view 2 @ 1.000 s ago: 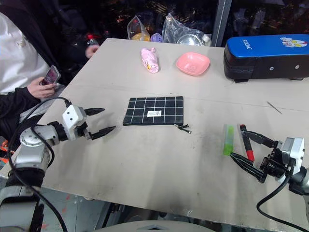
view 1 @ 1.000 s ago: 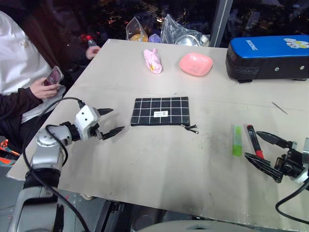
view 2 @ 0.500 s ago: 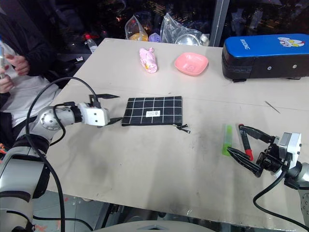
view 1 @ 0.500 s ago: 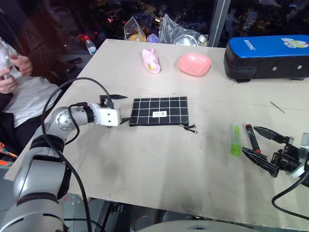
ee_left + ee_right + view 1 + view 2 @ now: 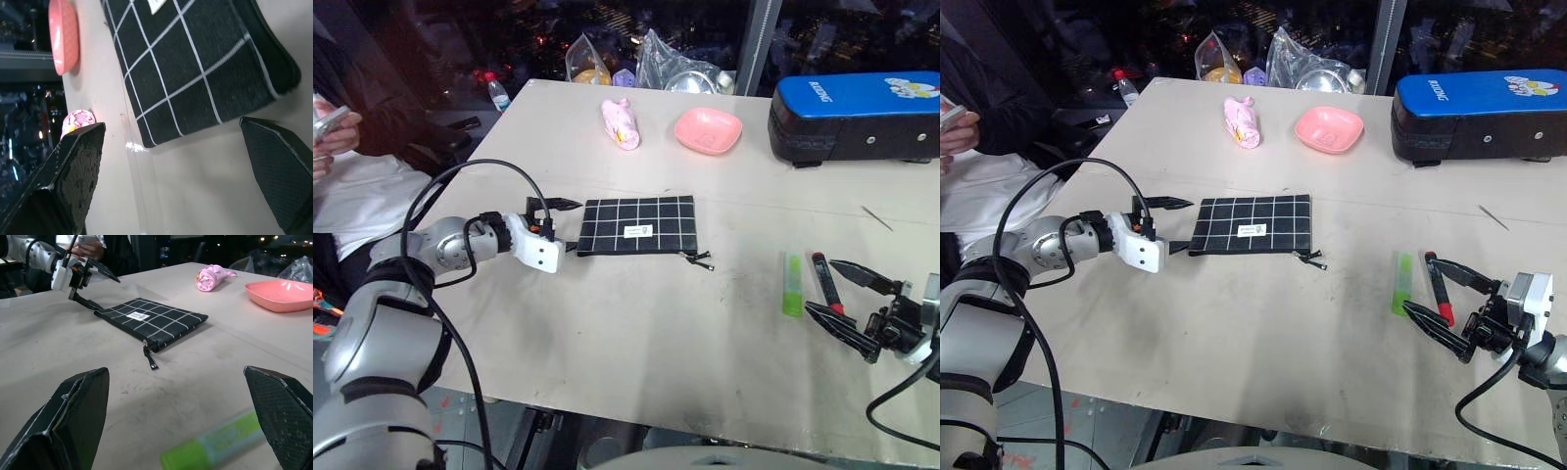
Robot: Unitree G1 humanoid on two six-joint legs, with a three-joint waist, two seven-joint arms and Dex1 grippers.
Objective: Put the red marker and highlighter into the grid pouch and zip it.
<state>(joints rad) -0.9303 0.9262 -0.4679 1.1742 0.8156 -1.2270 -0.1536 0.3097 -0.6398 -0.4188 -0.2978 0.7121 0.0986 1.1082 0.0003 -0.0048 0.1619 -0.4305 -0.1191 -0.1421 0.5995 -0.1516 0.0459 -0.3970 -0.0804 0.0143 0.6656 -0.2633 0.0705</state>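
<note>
A grid pouch [image 5: 638, 226] lies flat near the middle of a beige table [image 5: 636, 333], white label up, zipper pull [image 5: 703, 260] trailing off its near right corner. The left gripper [image 5: 1173, 224] sits at the pouch's left short edge, fingers spread wide w/ one above and one below that edge; the left wrist view shows both finger tips clear of the fabric, nothing held. On the right side of the table the lime-green highlighter [image 5: 793, 283] & the red marker [image 5: 824, 284] lie side by side, just apart, both pointing away from the robot. The right gripper [image 5: 837, 292] hovers at the near end of the marker, jaws wide, fingers level and well above the table, no marker between them. At the far edge: a pink bowl [image 5: 709, 129], a pink wrapped item [image 5: 623, 122], clear plastic bags [image 5: 666, 67] and a big blue-and-black case [image 5: 857, 115] at the far right corner. A thin stick-like object [image 5: 878, 217] lies alone near the right edge. At the left, a seated person's hand [image 5: 335, 132] holds a phone.
</note>
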